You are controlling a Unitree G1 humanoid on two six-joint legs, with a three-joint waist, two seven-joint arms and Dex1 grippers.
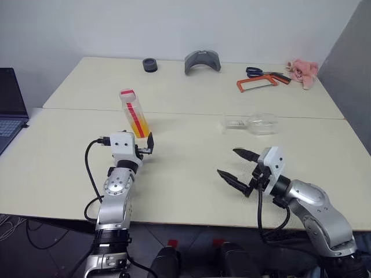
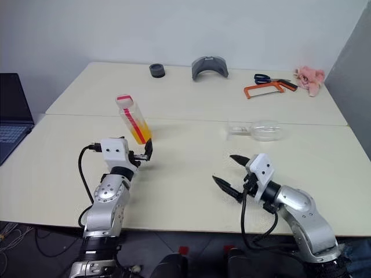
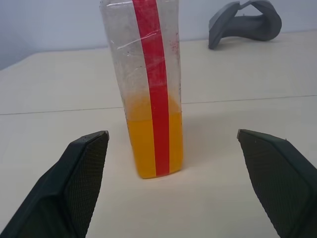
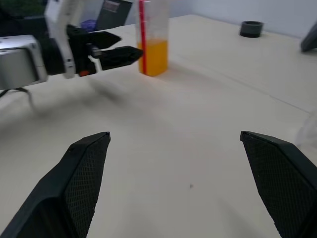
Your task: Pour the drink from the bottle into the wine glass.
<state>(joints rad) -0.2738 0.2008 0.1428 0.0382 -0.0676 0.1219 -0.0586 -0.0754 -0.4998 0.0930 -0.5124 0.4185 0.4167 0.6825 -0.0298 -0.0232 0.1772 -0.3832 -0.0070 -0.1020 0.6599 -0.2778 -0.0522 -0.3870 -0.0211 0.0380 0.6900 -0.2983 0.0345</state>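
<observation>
The left tool [image 1: 145, 147] hangs wide open and level just short of the bottle [image 1: 134, 113], its fingers spread to either side of the bottle's lower half, apparently lined up so they can close around it. The bottle stands upright on the desk [image 1: 185, 185], capped, the drink [image 3: 148, 144] filling only its lower part. The right tool [image 1: 235, 165] is also wide open and empty, angled toward the left arm over bare desk. The wine glass [image 1: 255, 123] lies on its side beyond it, so it likely needs righting before any pouring.
</observation>
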